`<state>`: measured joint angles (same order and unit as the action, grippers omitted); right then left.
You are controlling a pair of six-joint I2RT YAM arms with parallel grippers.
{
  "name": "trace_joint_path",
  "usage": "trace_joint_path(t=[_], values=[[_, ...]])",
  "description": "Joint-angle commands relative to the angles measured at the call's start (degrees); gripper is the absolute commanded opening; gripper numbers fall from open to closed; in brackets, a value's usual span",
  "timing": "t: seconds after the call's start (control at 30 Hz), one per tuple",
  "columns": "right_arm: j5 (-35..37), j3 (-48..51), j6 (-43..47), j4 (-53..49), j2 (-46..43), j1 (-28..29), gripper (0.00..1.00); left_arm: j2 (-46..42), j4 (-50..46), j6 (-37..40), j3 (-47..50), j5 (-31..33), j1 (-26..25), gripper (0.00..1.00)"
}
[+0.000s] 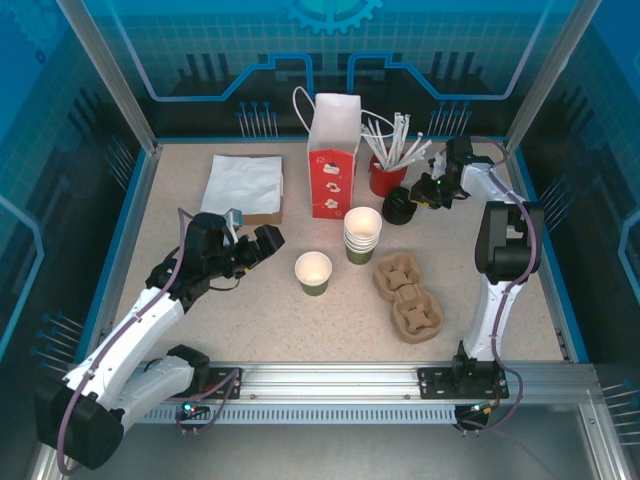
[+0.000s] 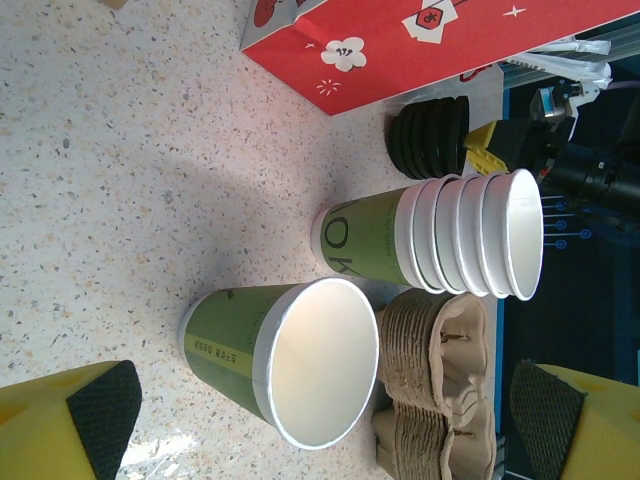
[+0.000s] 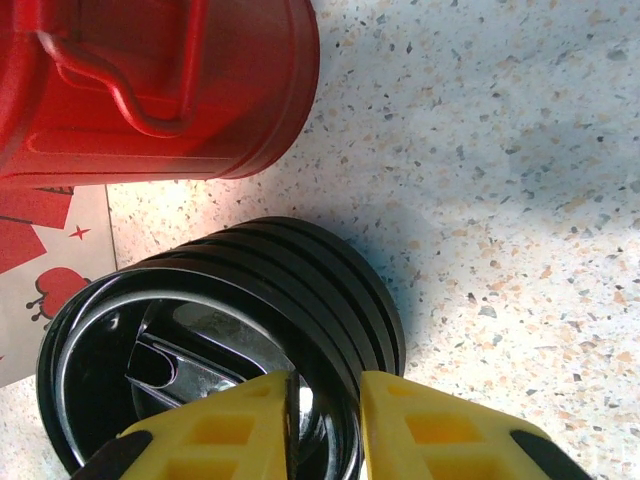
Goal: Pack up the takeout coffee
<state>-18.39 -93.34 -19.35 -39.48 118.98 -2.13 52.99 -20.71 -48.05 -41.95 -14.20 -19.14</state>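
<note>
Takeout coffee (image 2: 290, 365) empty | right gripper (image 3: 325, 400) part open at lid stack (image 3: 240, 285) rim

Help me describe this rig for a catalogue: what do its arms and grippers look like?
The left arm and right arm have white links, black joints and a purplish cable looped alongside. The left gripper and right gripper have black bodies; their fingers are yellow, with black textured pads.
</note>
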Motion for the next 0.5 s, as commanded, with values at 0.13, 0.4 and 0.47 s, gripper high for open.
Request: trace_joint_path(t=[0.13, 0.4, 0.47], values=[[0.7, -1.8, 1.6, -2.7, 1.5, 0.9, 0.26, -0.3, -1.3, 0.8, -1.9, 0.8, -0.6, 0.99], [0.5, -2.3, 1.7, -3.6, 2.3, 1.0, 0.26, -0.3, -1.4, 0.8, -1.8, 0.9, -0.6, 0.99], [0.6, -2.2, 1.7, -3.5, 2.2, 1.0, 0.25, -0.3, -1.4, 0.8, -1.8, 0.9, -0.6, 0.99]])
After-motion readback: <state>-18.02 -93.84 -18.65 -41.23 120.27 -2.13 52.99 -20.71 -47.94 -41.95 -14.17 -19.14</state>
